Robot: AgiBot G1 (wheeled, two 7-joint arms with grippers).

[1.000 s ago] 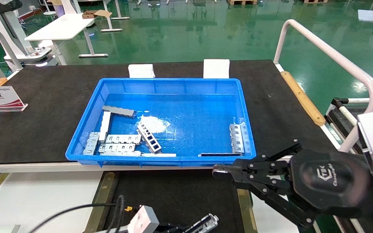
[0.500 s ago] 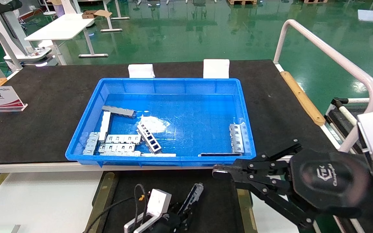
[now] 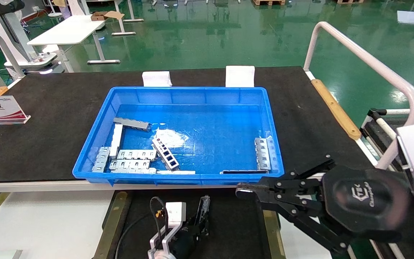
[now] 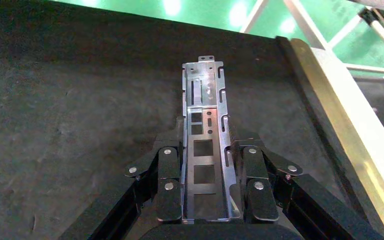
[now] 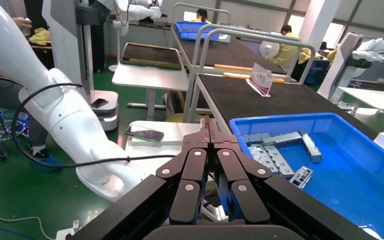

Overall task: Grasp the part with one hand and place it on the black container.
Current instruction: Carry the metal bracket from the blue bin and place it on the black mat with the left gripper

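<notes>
Just nearer the robot than the blue plastic bin [image 3: 178, 135], where loose slotted metal plates [image 3: 131, 160] lie, sits the matte black container [image 3: 225, 219] with brownish-gold side strips. Over it, the left gripper [image 4: 209, 172] clamps the part [image 4: 206, 145], a slim silvery bracket with rectangular cutouts. The right gripper [image 3: 241, 192], fingers pressed together and empty, hangs beside the bin's near right corner.

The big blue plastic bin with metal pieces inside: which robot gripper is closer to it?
Right. The right gripper, shut and empty, sits just off the blue plastic bin's near right corner. The left gripper, clamping the silvery slotted metal part, is lower, over the flat black container.
</notes>
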